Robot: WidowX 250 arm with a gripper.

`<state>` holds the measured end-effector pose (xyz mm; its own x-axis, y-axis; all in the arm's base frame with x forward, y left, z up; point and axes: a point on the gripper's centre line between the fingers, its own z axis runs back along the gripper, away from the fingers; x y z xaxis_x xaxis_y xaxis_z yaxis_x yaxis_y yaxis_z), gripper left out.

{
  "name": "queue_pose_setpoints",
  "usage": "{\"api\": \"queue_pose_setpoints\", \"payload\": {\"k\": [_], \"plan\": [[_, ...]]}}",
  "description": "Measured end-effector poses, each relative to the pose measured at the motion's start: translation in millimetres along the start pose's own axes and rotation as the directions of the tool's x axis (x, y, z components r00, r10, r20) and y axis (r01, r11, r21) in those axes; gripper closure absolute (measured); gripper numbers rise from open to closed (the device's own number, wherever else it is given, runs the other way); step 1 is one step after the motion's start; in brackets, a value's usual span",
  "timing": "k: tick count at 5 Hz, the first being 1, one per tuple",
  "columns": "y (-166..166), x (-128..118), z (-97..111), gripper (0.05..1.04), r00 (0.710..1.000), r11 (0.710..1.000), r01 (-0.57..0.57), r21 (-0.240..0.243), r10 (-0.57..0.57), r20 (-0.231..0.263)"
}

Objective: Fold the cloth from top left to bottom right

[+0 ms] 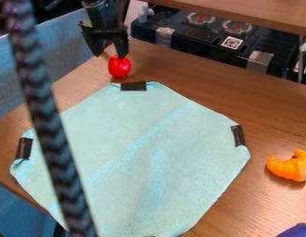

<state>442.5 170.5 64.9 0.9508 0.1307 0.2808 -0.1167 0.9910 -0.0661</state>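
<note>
Spread open on the wooden counter (258,99): pale aqua cloth (199,185), still to be folded, with faint creases running diagonally across the middle. Above the upper corner, pincer (110,54) with fingers parted and nothing between. Just below the right-hand fingertip in the camera view, a round red toy (119,67); cannot tell whether touching. Well off to the right, a knobbly orange toy (290,165).

Likely to handle as light, limp and not at all fragile, with enough nap for a sure grip. Too thin to catch from the side, probably; better to press down gently and gather a small pleat. Best taken near the top black tape strip (133,86), or along the edge just left of there, then carried low toward the lower right. Might slide whole instead of folding if dragged flat, so lift first. Watch for snagging the red toy on the way down, and for slipping on the smoother tape.
</note>
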Motion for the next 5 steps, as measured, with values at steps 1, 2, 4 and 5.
{"api": "queue_pose_setpoints", "payload": {"k": [1, 2, 4, 5], "plan": [[0, -10, -20, 0.083, 0.999, 1.000, -0.007, -0.015, 0.007, -0.046], [-5, -14, -28, 0.083, 0.998, 0.999, -0.009, -0.052, 0.006, -0.059], [-7, -13, -28, 0.083, 0.998, 0.997, 0.021, -0.075, -0.025, -0.051], [-7, -16, -39, 0.120, 0.997, 0.996, 0.025, -0.081, -0.031, -0.075]]}}
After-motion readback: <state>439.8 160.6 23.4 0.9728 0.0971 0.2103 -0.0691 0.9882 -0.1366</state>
